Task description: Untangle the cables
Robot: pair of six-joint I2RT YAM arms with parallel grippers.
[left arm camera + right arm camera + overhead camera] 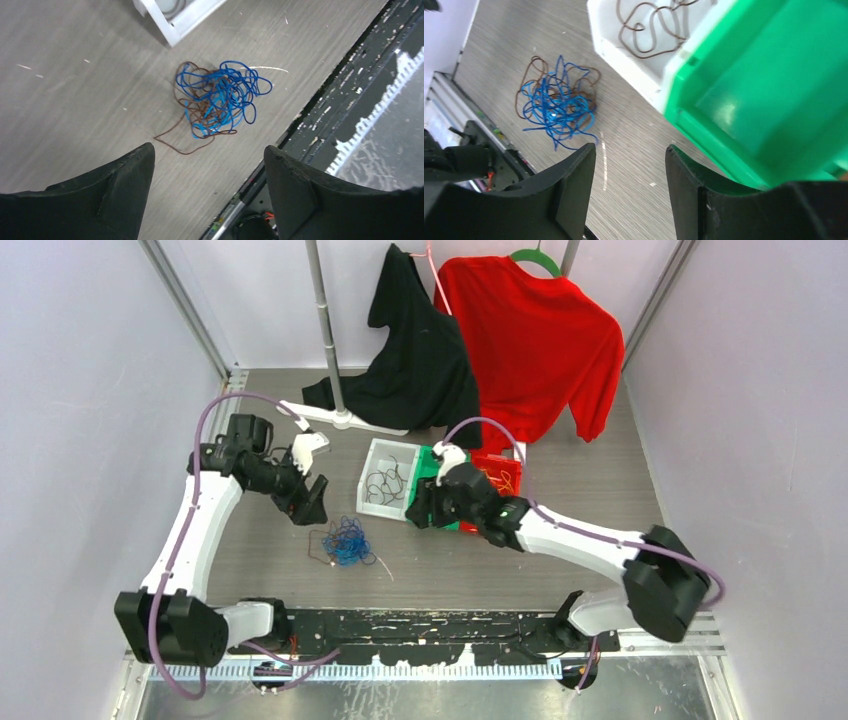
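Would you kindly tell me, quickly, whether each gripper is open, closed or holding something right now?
Left gripper: open, holding nothing.
Right gripper: open, holding nothing.

My fingers (125, 195) are black, the tangled cables (217, 100) blue and brown, the desk (75, 100) streaky grey wood-grain, with a white bin (629, 62), green bin (764, 75), red bin (495, 456), black garment (420, 350) and red sweater (530, 340).
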